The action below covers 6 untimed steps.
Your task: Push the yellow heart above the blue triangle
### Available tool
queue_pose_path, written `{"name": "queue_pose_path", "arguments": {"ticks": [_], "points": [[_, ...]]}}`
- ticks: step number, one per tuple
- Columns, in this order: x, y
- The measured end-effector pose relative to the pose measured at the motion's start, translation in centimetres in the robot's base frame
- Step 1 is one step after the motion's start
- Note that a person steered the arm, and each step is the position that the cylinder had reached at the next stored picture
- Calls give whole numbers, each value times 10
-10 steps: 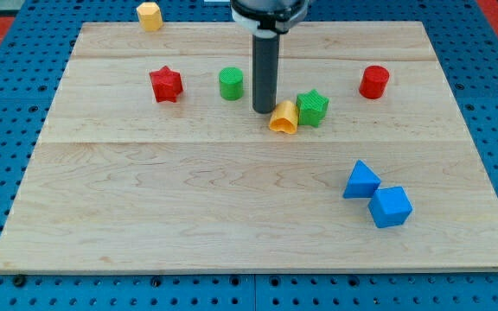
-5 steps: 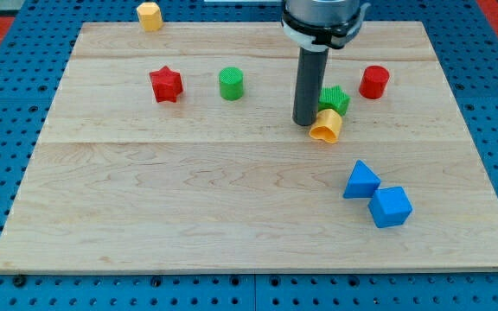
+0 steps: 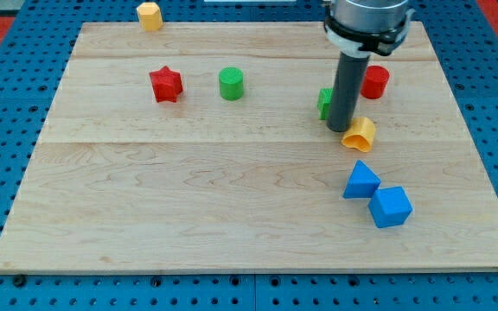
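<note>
The yellow heart [image 3: 360,133] lies on the wooden board [image 3: 188,207] at the view's right, just above the blue triangle [image 3: 360,180]. My tip [image 3: 341,129] rests right against the heart's left side. The rod hides most of the green star [image 3: 325,103], which sits just above and left of the tip. The blue triangle touches a blue cube [image 3: 391,206] at its lower right.
A red cylinder [image 3: 374,81] stands above and right of the rod. A green cylinder [image 3: 231,84] and a red star [image 3: 166,85] sit at the upper left. A yellow hexagon block [image 3: 149,15] sits at the board's top edge.
My tip has swept right, pushing the yellow heart right and slightly down to just above the blue triangle. The green star was nudged right and is now left behind the rod.
</note>
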State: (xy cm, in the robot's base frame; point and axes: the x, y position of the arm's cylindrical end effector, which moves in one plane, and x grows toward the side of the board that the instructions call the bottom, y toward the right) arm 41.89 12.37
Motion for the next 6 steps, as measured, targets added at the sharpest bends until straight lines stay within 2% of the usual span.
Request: {"name": "queue_pose_path", "arguments": {"ticks": [1, 2, 3, 4, 6], "points": [[-13, -2], [-47, -18], [-46, -24], [2, -23], [-19, -6]]}}
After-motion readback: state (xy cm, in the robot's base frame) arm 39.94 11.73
